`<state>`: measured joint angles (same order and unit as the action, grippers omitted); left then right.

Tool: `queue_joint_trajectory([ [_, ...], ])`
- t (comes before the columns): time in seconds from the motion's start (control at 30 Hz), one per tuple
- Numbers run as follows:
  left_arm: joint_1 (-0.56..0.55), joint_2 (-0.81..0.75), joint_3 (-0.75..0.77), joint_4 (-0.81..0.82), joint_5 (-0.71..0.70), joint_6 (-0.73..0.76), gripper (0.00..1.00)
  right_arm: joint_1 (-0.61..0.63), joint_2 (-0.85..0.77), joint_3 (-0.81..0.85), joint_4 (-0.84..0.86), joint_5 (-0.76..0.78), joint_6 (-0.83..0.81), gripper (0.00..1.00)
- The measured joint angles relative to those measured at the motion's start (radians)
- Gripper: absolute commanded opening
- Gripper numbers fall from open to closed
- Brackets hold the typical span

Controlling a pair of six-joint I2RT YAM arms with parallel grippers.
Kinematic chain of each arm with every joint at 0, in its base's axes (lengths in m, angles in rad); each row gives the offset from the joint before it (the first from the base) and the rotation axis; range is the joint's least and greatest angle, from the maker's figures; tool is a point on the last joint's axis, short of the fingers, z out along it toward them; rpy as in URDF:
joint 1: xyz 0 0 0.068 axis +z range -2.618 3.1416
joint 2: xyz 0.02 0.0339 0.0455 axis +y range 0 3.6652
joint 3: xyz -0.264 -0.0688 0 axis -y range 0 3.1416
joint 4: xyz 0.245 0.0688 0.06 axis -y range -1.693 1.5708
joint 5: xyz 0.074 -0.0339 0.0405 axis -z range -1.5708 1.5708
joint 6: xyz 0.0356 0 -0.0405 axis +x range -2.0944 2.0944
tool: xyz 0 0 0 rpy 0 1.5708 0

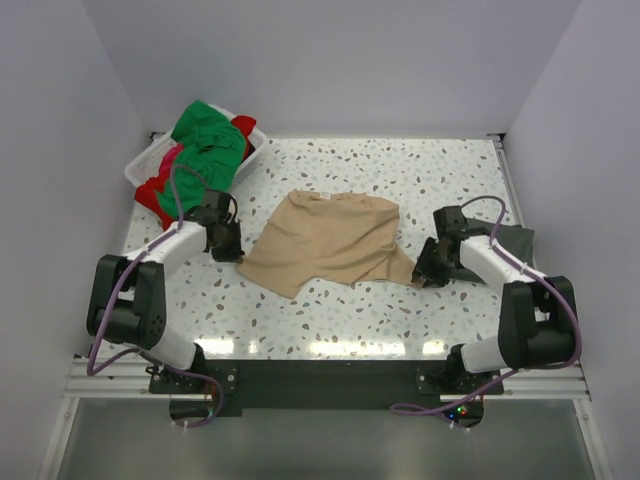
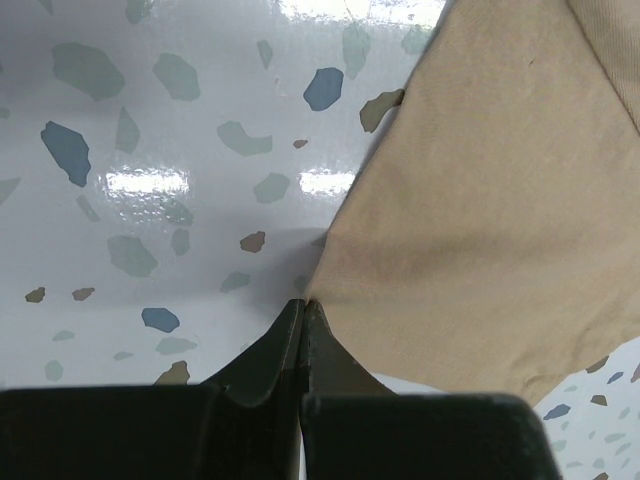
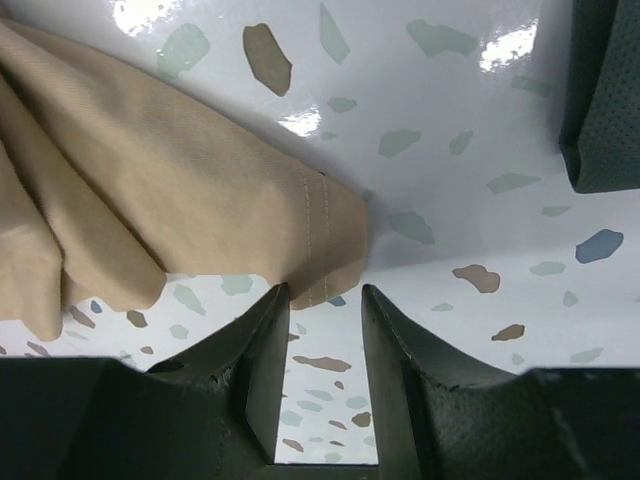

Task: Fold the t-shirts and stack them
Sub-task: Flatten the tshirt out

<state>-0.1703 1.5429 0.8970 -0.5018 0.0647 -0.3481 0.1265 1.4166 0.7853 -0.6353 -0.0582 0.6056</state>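
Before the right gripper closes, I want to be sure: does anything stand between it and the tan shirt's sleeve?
Nothing visible does. The open right gripper has the hemmed sleeve tip of the tan shirt at its fingertips, over bare table. The dark grey shirt lies apart, off to one side.

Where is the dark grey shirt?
In the top view, the dark grey shirt lies at the right edge of the table, partly hidden behind the right arm, to the right of the tan shirt.
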Motion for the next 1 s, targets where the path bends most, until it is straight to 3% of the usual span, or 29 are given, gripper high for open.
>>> queue_joint_trajectory([
  [0.53, 0.000, 0.020, 0.007, 0.000, 0.000, 0.000, 0.00, 0.000, 0.071, -0.004, 0.008, 0.019, -0.011, 0.37],
  [0.63, 0.000, 0.022, 0.007, 0.000, 0.000, 0.000, 0.00, -0.001, 0.076, -0.004, 0.006, 0.021, -0.016, 0.28],
  [0.77, 0.000, 0.022, 0.007, 0.008, 0.008, -0.001, 0.00, -0.002, 0.077, -0.003, -0.003, 0.034, -0.022, 0.06],
  [0.83, 0.000, 0.017, 0.007, 0.024, 0.023, -0.011, 0.00, -0.002, 0.078, 0.004, -0.016, 0.042, -0.023, 0.00],
  [1.0, 0.001, -0.041, 0.037, 0.076, 0.095, -0.064, 0.00, -0.002, 0.078, 0.134, -0.118, 0.060, -0.023, 0.00],
])
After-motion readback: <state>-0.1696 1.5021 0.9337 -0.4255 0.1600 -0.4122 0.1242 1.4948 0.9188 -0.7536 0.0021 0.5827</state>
